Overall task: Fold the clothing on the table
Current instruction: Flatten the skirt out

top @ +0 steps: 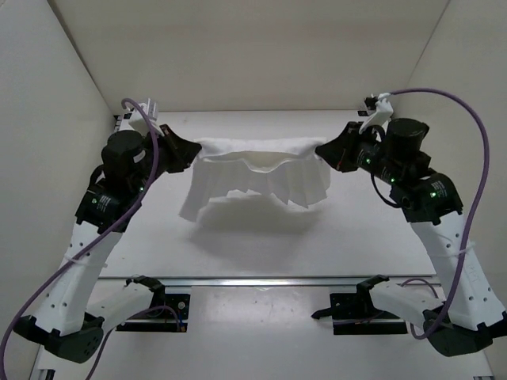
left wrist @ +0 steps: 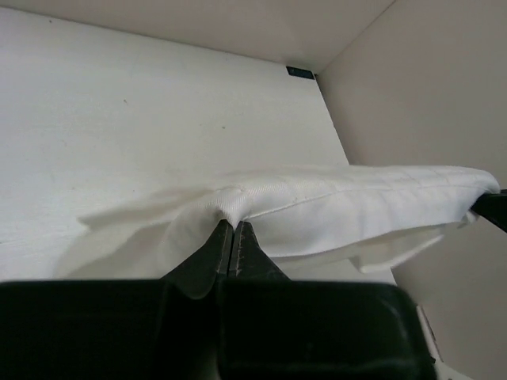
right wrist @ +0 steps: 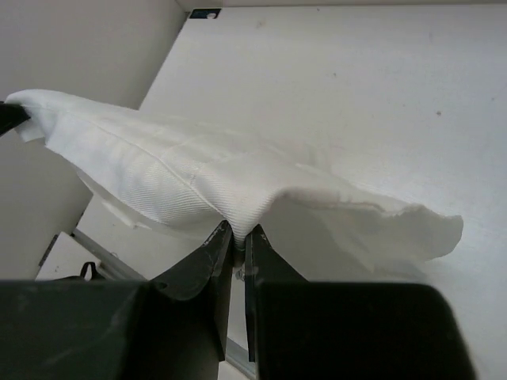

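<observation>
- Top external: the clothing point(top: 257, 170) hangs stretched between the left end effector point(top: 192, 152) and the right end effector point(top: 321, 150), each clamped on an upper corner. Below them the lower edge droops in pleats and seems to hang clear of the desk point(top: 261, 245), with a shadow under it. To fold well, keep both at the same height and the top edge taut.
- Left wrist: the fingers point(left wrist: 210, 253) press together on a pinch of hem. The cloth runs off to the right of this end effector. The bite looks shallow, so pull gently.
- Right wrist: the fingers point(right wrist: 207, 253) are closed on the fabric edge, with most of the cloth spreading to the left of this end effector and a loose flap to its right. Likely best: let the hanging edge settle on the desk first, then carry the top edge over it.
</observation>
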